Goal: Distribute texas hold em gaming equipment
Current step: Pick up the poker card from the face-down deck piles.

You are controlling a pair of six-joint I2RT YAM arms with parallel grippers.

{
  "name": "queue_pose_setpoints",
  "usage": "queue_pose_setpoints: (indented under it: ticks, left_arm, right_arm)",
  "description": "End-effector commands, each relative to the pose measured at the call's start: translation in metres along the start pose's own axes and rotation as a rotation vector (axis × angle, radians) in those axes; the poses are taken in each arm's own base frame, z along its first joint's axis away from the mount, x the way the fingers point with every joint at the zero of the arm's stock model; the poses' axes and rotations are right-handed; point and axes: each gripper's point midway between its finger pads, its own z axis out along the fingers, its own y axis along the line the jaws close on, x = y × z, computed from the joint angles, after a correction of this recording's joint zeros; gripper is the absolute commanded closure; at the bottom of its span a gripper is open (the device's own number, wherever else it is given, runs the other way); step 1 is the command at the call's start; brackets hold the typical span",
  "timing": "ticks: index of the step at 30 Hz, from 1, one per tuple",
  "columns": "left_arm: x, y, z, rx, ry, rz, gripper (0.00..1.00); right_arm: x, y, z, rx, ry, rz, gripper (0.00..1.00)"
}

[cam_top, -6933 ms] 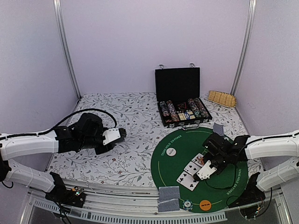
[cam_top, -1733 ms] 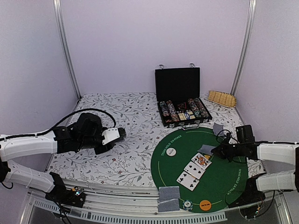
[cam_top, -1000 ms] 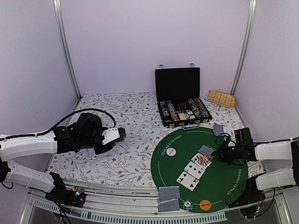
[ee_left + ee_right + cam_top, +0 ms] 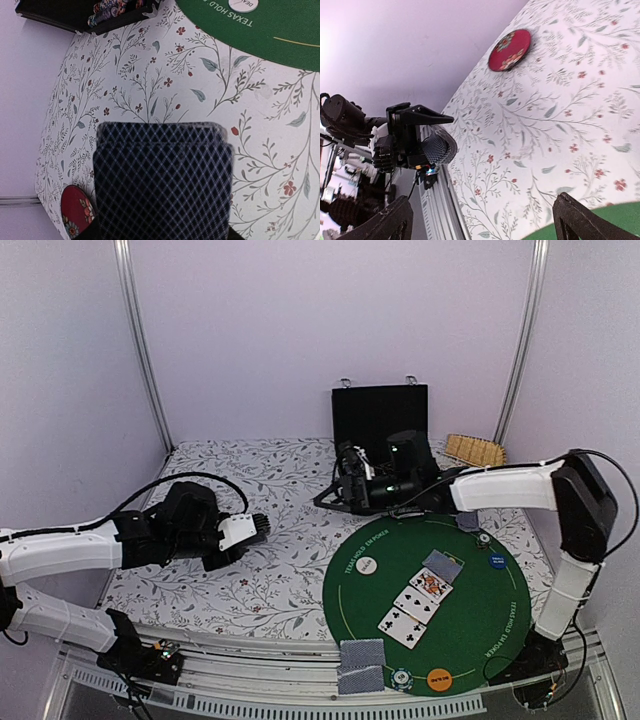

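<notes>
**Poker layout in progress:** A floral-print table [image 4: 280, 490] carries a round green felt mat [image 4: 470, 630] and, behind it, an open black case [image 4: 378, 415].

The left gripper [image 4: 240, 532], held well left of the mat, is clamped on a deck of cards [image 4: 162, 182]. The deck shows its blue-grey backs to the left wrist camera, and its edges are slightly stepped. The right gripper [image 4: 481, 212] reaches out in front of the case, its fingers spread wide with nothing between them.

A diagonal row of face-up cards [image 4: 412, 602] lies on the mat, with a face-down card [image 4: 443, 564] just beyond it. A face-down pile [image 4: 362, 665] sits at the mat's near edge. Striped poker chips [image 4: 107, 9] stand packed in rows inside the case.

A white disc [image 4: 367, 565] marks the mat's left side, a blue disc [image 4: 497, 561] its right, and an orange disc [image 4: 438, 677] its near rim.

The cards look thin, light, slick and bendable. The held deck would likely fan or shed cards under a loose squeeze, so a firm pinch across its flat faces suits it. A single card lying flat on felt offers little edge, and probably needs one corner or short side lifted first.

The chips appear rigid and heavier. They are best taken across the rim from above, since their neighbours crowd the sides. The discs are small, stiff and flat, and call for a narrow pinch across the diameter.
</notes>
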Motion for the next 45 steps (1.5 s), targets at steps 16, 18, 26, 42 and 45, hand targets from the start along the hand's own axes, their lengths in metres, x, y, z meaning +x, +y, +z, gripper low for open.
queue_pose_setpoints:
  ticks: [16,18,26,42,45]
  left_arm:
    - [-0.013,0.001,-0.005,0.0,-0.054,-0.002,0.54]
    - [-0.013,0.001,-0.004,-0.002,-0.054,-0.001,0.54]
    - [-0.013,0.001,-0.004,0.002,-0.054,-0.002,0.54]
    - [-0.011,0.001,-0.003,-0.007,-0.043,0.001,0.54]
    - [-0.01,0.001,-0.003,-0.006,-0.041,0.003,0.54]
  right_arm:
    - [0.034,0.048,0.141,-0.419,0.213,-0.02,0.08]
    - [0.04,0.047,0.148,-0.419,0.223,-0.024,0.09]
    - [0.047,0.029,0.171,-0.392,0.237,0.026,0.14]
    - [0.033,0.023,0.15,-0.225,0.222,-0.028,0.61]
    - [0.031,0.018,0.138,-0.165,0.212,-0.033,0.63]
